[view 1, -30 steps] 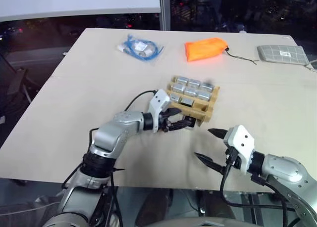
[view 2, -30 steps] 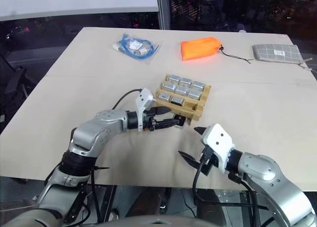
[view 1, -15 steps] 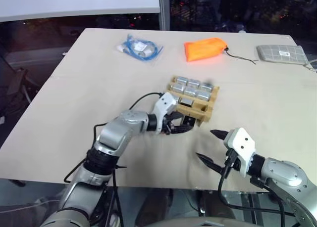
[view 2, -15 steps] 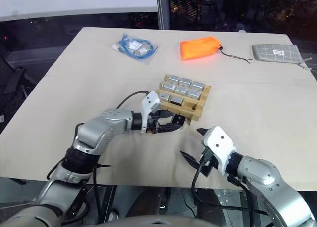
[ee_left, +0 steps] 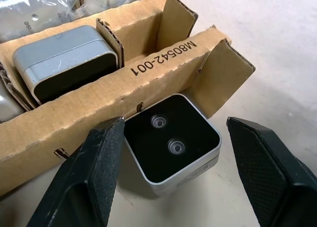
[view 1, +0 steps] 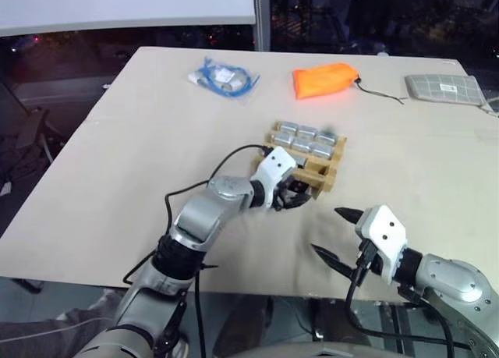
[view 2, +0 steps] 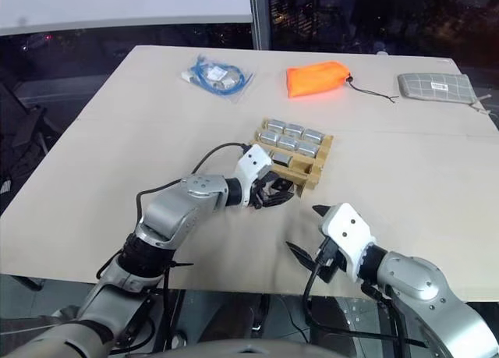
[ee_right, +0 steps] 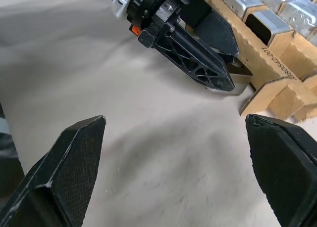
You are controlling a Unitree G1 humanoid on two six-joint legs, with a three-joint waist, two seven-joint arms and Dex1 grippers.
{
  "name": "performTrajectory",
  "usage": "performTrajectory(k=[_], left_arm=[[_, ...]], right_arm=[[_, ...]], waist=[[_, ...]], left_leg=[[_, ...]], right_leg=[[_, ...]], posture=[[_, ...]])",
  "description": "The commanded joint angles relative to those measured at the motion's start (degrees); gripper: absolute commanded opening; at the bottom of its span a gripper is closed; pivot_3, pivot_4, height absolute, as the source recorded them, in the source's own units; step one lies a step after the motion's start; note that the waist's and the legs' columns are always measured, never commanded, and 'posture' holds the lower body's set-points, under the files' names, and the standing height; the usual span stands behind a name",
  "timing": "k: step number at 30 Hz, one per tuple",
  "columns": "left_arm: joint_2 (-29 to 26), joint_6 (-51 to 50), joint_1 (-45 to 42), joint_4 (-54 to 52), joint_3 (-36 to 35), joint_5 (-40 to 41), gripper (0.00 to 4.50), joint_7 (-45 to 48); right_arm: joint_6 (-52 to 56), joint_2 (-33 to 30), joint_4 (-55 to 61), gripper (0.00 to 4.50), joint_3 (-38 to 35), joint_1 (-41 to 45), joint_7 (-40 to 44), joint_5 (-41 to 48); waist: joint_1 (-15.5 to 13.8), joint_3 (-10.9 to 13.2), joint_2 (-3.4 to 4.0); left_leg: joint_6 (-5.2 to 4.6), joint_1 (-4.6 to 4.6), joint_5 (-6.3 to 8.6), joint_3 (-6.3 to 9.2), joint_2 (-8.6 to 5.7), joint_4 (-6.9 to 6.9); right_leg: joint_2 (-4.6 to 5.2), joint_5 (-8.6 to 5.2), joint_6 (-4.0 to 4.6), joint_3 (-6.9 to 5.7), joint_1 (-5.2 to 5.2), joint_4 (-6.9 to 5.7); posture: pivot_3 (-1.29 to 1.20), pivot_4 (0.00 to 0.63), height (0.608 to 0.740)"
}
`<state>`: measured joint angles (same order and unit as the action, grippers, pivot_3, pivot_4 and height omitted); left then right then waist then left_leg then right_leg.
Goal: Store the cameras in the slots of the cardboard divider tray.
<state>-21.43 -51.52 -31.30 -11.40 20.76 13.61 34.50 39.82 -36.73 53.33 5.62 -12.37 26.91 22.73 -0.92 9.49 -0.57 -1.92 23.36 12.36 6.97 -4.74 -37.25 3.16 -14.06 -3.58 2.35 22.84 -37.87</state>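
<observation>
Left gripper [ee_left: 171, 153] is seen spread open at the near edge of the cardboard divider tray [ee_left: 163, 64], its two black fingers [ee_left: 94, 172] set on either side of a camera [ee_left: 171, 140] without clearly touching it. That camera is tilted, black face with two small lenses turned up, and is wedged against the tray's outer cardboard strip, which is printed with a code. One slot behind that strip is filled by another silver-grey camera [ee_left: 64, 59]. From the head views, the far rows of the tray [view 2: 316, 167] are seen to be filled with cameras [view 2: 292, 140] as well. Right gripper [view 2: 306, 235] is held wide open and empty above the bare table [view 2: 405, 171], near the front edge, well apart from the tray. An orange pouch [view 2: 316, 77], a grey gridded pouch [view 2: 435, 86] and a bag of blue cable [view 2: 214, 73] are laid along the far side.
</observation>
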Motion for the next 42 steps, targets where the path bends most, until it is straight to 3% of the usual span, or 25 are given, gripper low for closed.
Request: performTrajectory(k=[1, 6, 7, 8, 9, 11, 13, 20, 23, 26, 30, 37, 42], left_arm=[[-1.19, -2.5, 1.24, 0.06, 1.21, -0.98, 3.42, -0.21], [-1.51, -4.98, 2.17, -2.43, -0.79, 0.45, 3.42, -0.3], [-1.55, -5.27, 2.24, -2.67, -0.93, 0.48, 2.87, -0.37], [-1.55, -5.55, 2.29, -2.8, -1.03, 0.55, 2.73, -0.45], [-1.54, -5.74, 2.33, -2.82, -1.1, 0.61, 2.24, -0.45], [-1.6, -5.79, 2.53, -3.11, -1.19, 0.67, 1.76, -0.43], [-2.0, -4.99, 2.76, -3.66, -1.5, 0.54, 0.84, -0.25], [-4.97, 2.77, 4.55, -4.21, -5.09, 1.08, 0.84, 2.9], [-3.99, 11.51, 6.13, -2.55, -7.62, 2.25, 0.84, 5.16], [-3.03, 18.16, 6.56, -0.78, -13.02, 6.69, 0.84, 9.72], [-5.58, 17.81, 2.97, 2.88, -18.42, 13.55, 0.84, 17.79], [-7.98, 20.3, -5.41, 12.98, -16.96, 14.93, 0.84, 30.03], [-7.36, 28.57, -15.1, 28.23, -10.94, 8.45, 0.84, 39.92]], right_arm=[[-0.44, -0.15, 2.62, 4.5, -1.63, -0.24, -0.6, -0.18], [-0.71, -0.24, 2.51, 4.5, -1.86, -0.49, -0.61, -0.19], [-0.79, -0.26, 2.45, 4.5, -1.88, -0.5, -0.57, -0.19], [-0.86, -0.27, 2.37, 4.5, -1.87, -0.47, -0.51, -0.2], [-0.88, -0.25, 2.24, 4.5, -1.77, -0.34, -0.45, -0.23], [-0.97, -0.29, 1.89, 4.5, -1.53, 0.08, -0.22, -0.29], [-1.05, -0.34, 1.57, 4.5, -1.5, 0.43, 0.04, -0.29], [-1.54, -0.25, 0.23, 4.5, -1.15, 1.7, 0.98, -0.55], [-1.82, -0.13, -0.25, 4.5, -0.96, 2.05, 1.35, -0.66], [-2.2, 0.11, -0.5, 4.5, -1.49, 2.01, 1.78, -0.29], [-3.82, 1.41, 0.22, 4.5, -3.44, 1.64, 2.18, 1.34], [-5.6, 2.4, 1.35, 4.5, -5.46, 0.25, 2.4, 2.84], [-5.6, 3.17, 3.35, 4.5, -6.58, -2.32, 0.04, 1.93]], waist=[[0.07, 0.0, 0.0], [0.13, 0.0, 0.0], [0.13, 0.01, 0.01], [0.12, 0.03, -0.02], [0.04, 0.03, -0.03], [0.04, 0.03, -0.03], [0.06, 0.03, -0.03], [0.14, 0.05, -0.01], [0.06, 0.04, -0.01], [-0.01, 0.05, -0.01], [0.1, 0.05, -0.01], [0.05, 0.05, -0.01], [0.13, 0.05, -0.01]], left_leg=[[0.0, -0.1, 0.01, 0.0, 0.01, 0.02], [0.0, -0.27, 0.01, -0.01, 0.03, 0.12], [0.0, -0.26, 0.01, -0.01, 0.02, 0.13], [0.0, -0.26, 0.01, -0.01, 0.02, 0.14], [0.0, -0.23, 0.01, -0.01, 0.02, 0.15], [0.0, -0.2, 0.01, 0.05, 0.02, 0.15], [0.0, -0.19, 0.01, 0.04, 0.02, 0.18], [0.0, -0.1, 0.01, 0.03, 0.03, 0.26], [0.0, 0.09, 0.01, 0.05, 0.03, 0.24], [0.01, 0.45, -0.01, 0.07, 0.02, 0.17], [0.01, 0.49, -0.01, 0.05, 0.02, 0.21], [-0.01, 0.48, -0.01, 0.03, -0.02, 0.18], [0.0, 0.47, -0.01, 0.01, -0.01, 0.19]], right_leg=[[0.0, -0.01, -0.01, 0.0, -0.12, 0.0], [0.0, -0.04, -0.04, 0.03, -0.17, 0.02], [-0.01, -0.04, -0.05, 0.03, -0.17, 0.03], [-0.01, -0.05, -0.05, 0.04, -0.17, 0.05], [-0.01, -0.04, -0.04, 0.04, -0.14, 0.06], [0.0, -0.04, -0.05, -0.01, -0.15, 0.12], [0.0, -0.04, -0.04, -0.01, -0.14, 0.15], [0.01, 0.04, 0.1, 0.03, -0.07, 0.17], [0.02, 0.05, 0.12, 0.0, 0.13, 0.17], [0.04, 0.11, 0.2, -0.01, 0.49, 0.16], [0.02, 0.11, 0.21, -0.01, 0.55, 0.13], [0.0, 0.11, 0.2, -0.04, 0.53, 0.14], [-0.04, 0.11, 0.2, -0.02, 0.51, 0.1]], posture=[[0.0, 0.15, 0.74], [0.0, 0.15, 0.74], [0.0, 0.15, 0.74], [0.0, 0.15, 0.74], [0.0, 0.15, 0.74], [0.0, 0.15, 0.74], [0.0, 0.15, 0.74], [0.0, 0.15, 0.74], [0.0, 0.15, 0.74], [0.0, 0.15, 0.74], [0.0, 0.15, 0.74], [0.0, 0.15, 0.74], [0.0, 0.15, 0.74]])
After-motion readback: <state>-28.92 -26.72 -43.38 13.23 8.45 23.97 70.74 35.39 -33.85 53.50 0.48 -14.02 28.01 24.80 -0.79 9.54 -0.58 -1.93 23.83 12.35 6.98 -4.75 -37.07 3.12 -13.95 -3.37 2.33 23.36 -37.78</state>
